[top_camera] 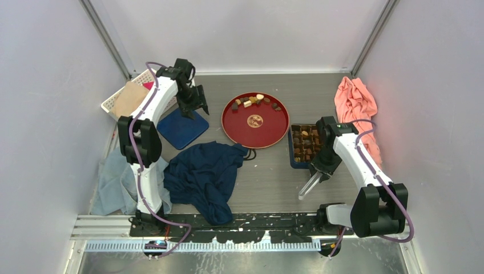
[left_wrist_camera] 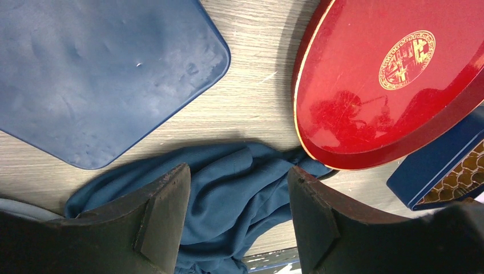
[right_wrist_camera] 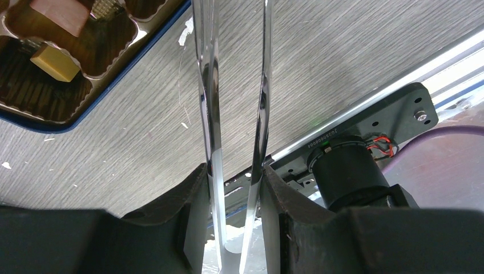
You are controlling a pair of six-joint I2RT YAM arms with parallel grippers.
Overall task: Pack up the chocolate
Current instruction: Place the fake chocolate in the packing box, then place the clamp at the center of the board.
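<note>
Top external view: grainy grey worktop (top_camera: 274,171); glossy round red tray (top_camera: 268,136); navy gridded box (top_camera: 291,149); left pincer (left_wrist_camera: 237,188) gaping empty; right pincer (right_wrist_camera: 235,177) clamping slim shiny tongs (right_wrist_camera: 206,85); blocky brown chocolate (top_camera: 254,101) lies on tray and in box.

In my right wrist view, at three o'clock, the black plate (right_wrist_camera: 371,117) carries a white printed code (upside down, too small for me to read). The red tray (left_wrist_camera: 354,114) bears a gold emblem (left_wrist_camera: 406,60) and some chocolates.
</note>
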